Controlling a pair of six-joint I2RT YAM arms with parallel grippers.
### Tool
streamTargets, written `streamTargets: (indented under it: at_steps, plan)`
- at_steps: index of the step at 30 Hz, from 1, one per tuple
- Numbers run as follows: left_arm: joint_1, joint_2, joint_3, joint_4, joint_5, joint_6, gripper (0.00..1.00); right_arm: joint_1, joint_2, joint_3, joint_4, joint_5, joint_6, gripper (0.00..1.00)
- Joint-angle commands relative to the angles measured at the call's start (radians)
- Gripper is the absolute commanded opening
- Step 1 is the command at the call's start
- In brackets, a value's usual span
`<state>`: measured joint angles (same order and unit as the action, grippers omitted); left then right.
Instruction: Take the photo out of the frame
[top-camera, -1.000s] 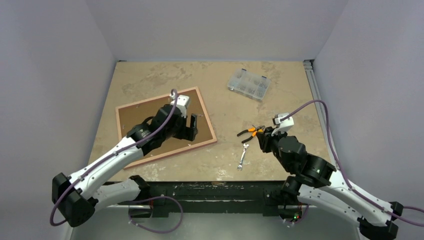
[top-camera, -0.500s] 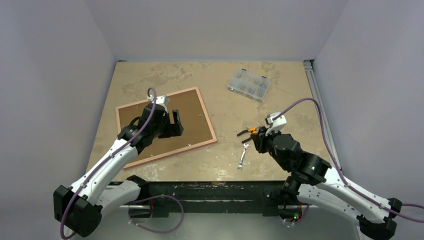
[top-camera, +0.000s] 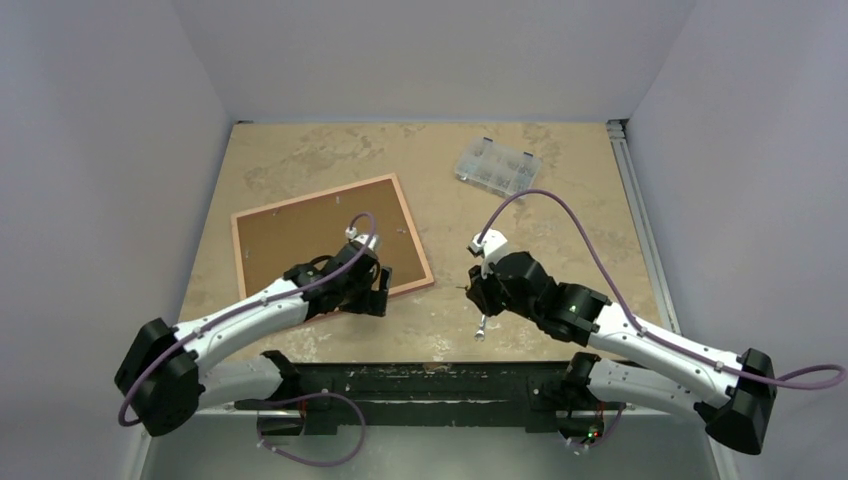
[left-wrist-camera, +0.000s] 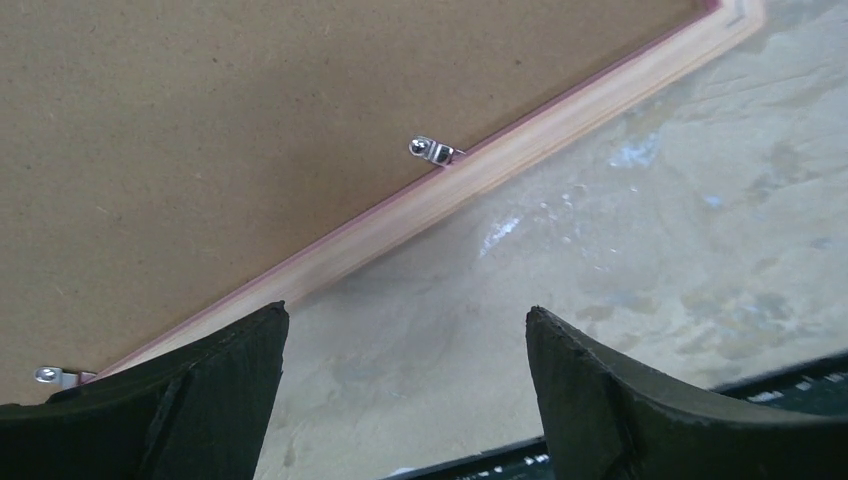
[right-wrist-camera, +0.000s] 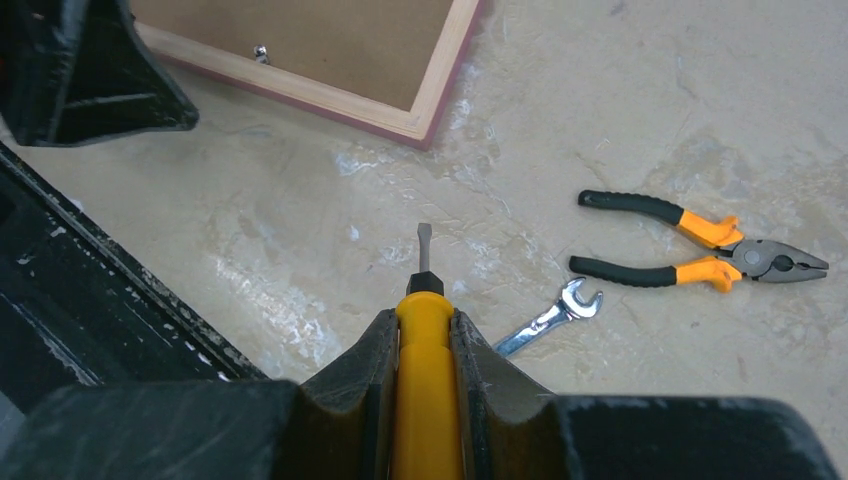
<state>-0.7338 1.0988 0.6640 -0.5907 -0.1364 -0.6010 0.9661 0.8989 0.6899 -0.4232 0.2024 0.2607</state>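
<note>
The pink frame (top-camera: 412, 243) lies face down on the table, so only the brown backing board (top-camera: 300, 235) shows and the print side of the photo is hidden. In the left wrist view the board (left-wrist-camera: 200, 120) is held by small metal clips (left-wrist-camera: 432, 150) along the frame's rail (left-wrist-camera: 520, 160). My left gripper (top-camera: 379, 298) is open and empty, low over the table just off the frame's near edge (left-wrist-camera: 405, 320). My right gripper (top-camera: 473, 291) is shut on a yellow screwdriver (right-wrist-camera: 425, 380). Its tip (right-wrist-camera: 424, 240) points toward the frame's near right corner (right-wrist-camera: 425, 115).
Orange-and-black pliers (right-wrist-camera: 700, 245) and a small wrench (right-wrist-camera: 548, 318) lie on the table right of the screwdriver; the wrench also shows in the top view (top-camera: 482, 325). A clear parts box (top-camera: 497, 168) sits at the back right. The table's black front edge (right-wrist-camera: 90, 300) is close.
My left gripper has moved from over the backing board to the frame's near edge. My right arm has swung left from the pliers toward the frame with the screwdriver.
</note>
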Motion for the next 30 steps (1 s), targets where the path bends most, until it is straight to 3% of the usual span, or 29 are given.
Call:
streamTargets:
  at_steps: [1, 11, 16, 22, 30]
  plan:
    - [-0.050, 0.123, 0.065, 0.006, -0.189, 0.041, 0.86, -0.001, -0.017, 0.049, 0.048, -0.040, -0.020, 0.00]
    - [-0.073, 0.351, 0.185, -0.062, -0.280, -0.008, 0.85, -0.001, -0.069, 0.014, 0.035, -0.032, 0.012, 0.00]
    - [-0.076, 0.401, 0.163, -0.009, -0.180, -0.036, 0.67, -0.001, -0.065, 0.024, 0.031, -0.024, 0.011, 0.00]
    - [-0.079, 0.442, 0.175, 0.049, -0.105, -0.039, 0.39, -0.001, -0.050, 0.029, 0.038, -0.028, 0.005, 0.00]
    - [-0.067, 0.518, 0.368, 0.072, -0.046, -0.039, 0.14, -0.001, -0.037, 0.042, 0.031, -0.023, 0.004, 0.00]
